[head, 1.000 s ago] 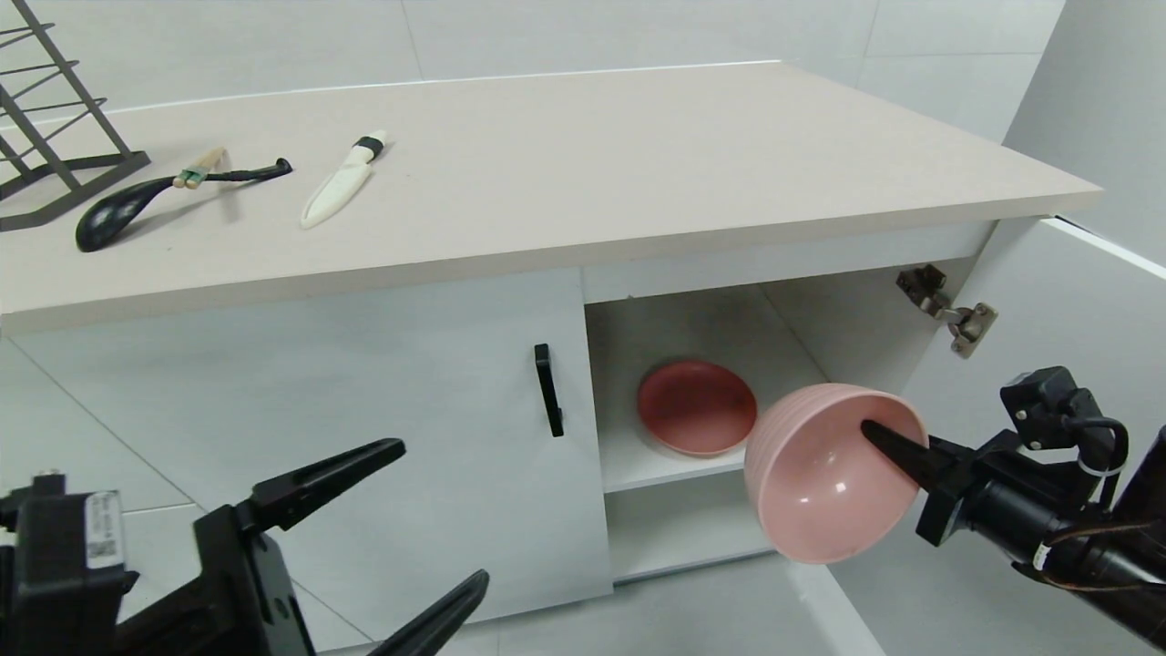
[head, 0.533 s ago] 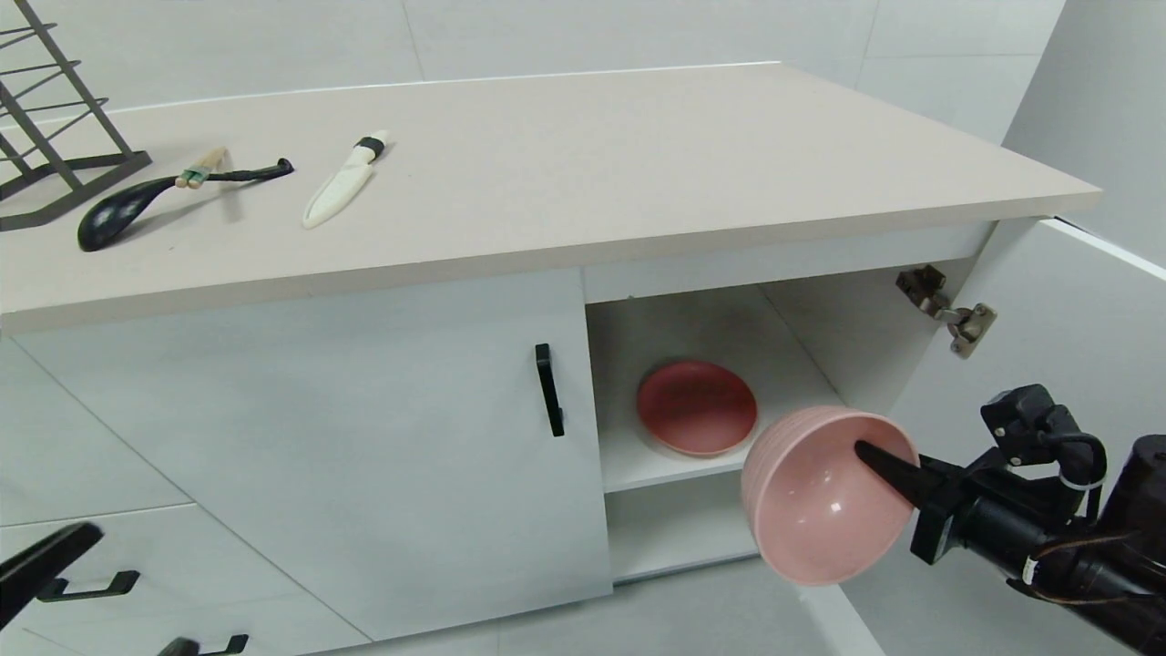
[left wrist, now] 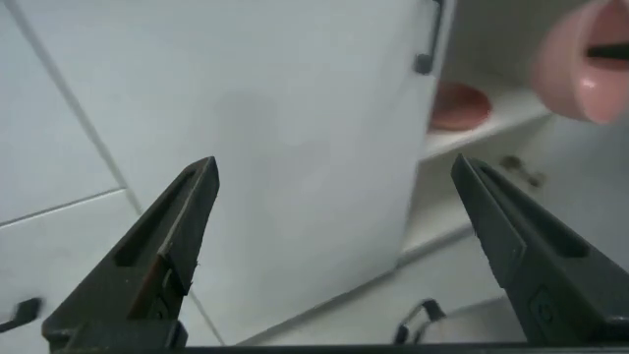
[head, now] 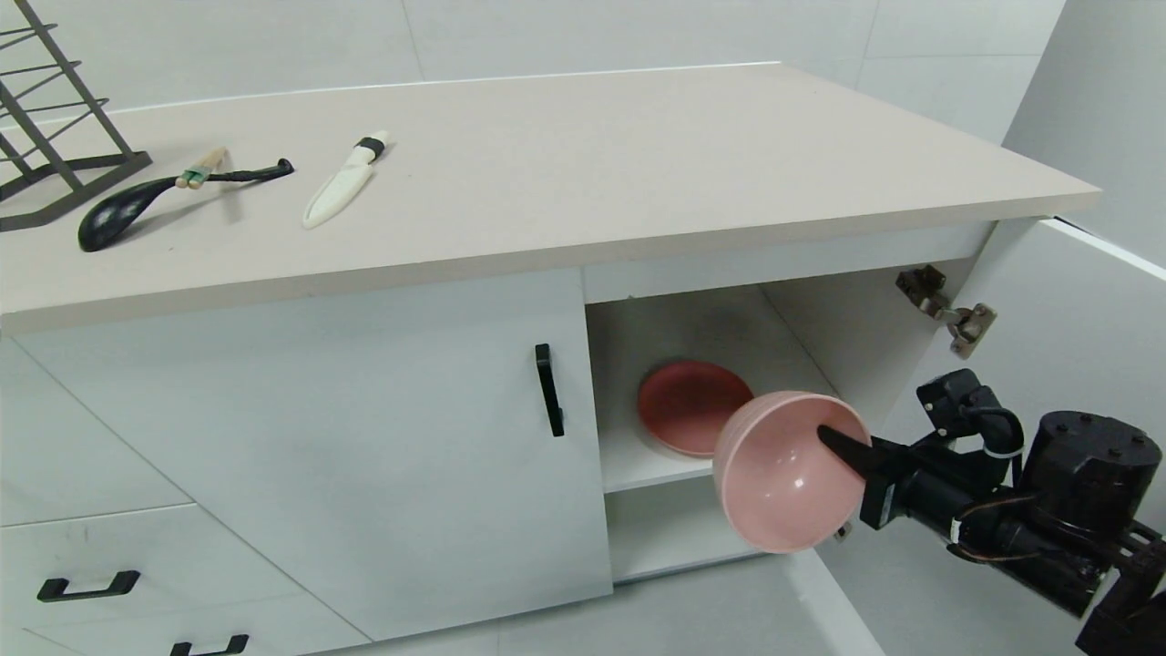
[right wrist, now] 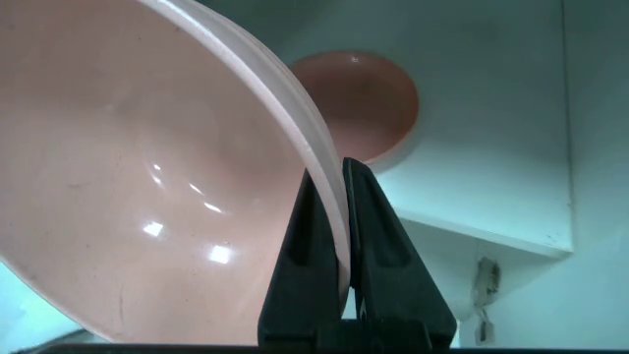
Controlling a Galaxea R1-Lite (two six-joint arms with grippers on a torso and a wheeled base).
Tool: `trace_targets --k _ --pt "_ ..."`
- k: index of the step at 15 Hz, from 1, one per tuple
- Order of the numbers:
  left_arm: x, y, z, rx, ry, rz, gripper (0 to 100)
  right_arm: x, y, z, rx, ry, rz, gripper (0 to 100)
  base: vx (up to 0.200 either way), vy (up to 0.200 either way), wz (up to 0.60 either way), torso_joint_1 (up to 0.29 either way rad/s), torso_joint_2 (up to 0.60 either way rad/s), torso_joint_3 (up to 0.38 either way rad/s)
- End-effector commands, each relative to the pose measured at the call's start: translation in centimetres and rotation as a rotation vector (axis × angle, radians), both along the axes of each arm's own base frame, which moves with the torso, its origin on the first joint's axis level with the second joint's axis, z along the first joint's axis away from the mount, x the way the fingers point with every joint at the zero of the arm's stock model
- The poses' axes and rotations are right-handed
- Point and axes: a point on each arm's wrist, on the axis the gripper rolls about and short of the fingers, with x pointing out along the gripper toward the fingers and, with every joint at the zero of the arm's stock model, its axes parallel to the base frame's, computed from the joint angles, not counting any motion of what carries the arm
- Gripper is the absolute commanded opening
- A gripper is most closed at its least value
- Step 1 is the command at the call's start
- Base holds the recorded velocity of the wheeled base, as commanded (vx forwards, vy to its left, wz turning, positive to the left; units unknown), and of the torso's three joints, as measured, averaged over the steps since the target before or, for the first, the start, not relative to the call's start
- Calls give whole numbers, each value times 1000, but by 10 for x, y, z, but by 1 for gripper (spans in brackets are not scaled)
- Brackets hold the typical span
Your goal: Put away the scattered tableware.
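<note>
The open cabinet [head: 692, 314], centre right of frame, holds 1 red plate [head: 683, 401] on its upper shelf. Just in front, at lower right, the right gripper [head: 827, 437] pinches the rim of 1 pink bowl [head: 774, 478], tipped on its side in the air. The left gripper [left wrist: 334, 169] hangs spread wide before the closed door [head: 364, 428]. Upper left on the countertop [head: 638, 155] lie 1 black spoon [head: 118, 211], chopsticks [head: 200, 169] and 1 white knife [head: 342, 187], beside 1 wire rack [head: 46, 155].

The cabinet opening [head: 701, 328] lies free between closed door [head: 364, 437] and open door [head: 1075, 310] (red plate [head: 683, 405] occupies the shelf [head: 638, 470]).
</note>
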Motion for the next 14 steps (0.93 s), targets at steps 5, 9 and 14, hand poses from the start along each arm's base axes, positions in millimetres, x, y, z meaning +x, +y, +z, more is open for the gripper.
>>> trace_targets --k 5,9,14 --pt "-4 1 -15 -47 118 -167 100 21 8 0 46 -14 -3 0 0 0 0 0 0 0" --pt "-9 3 -20 -33 71 49 100 41 16 -18 48 23 -3 0 0 0 0 0 0 0" --pt "-8 11 -25 -114 118 387 100 44 17 -15 68 10 -2 0 0 0 0 0 0 0"
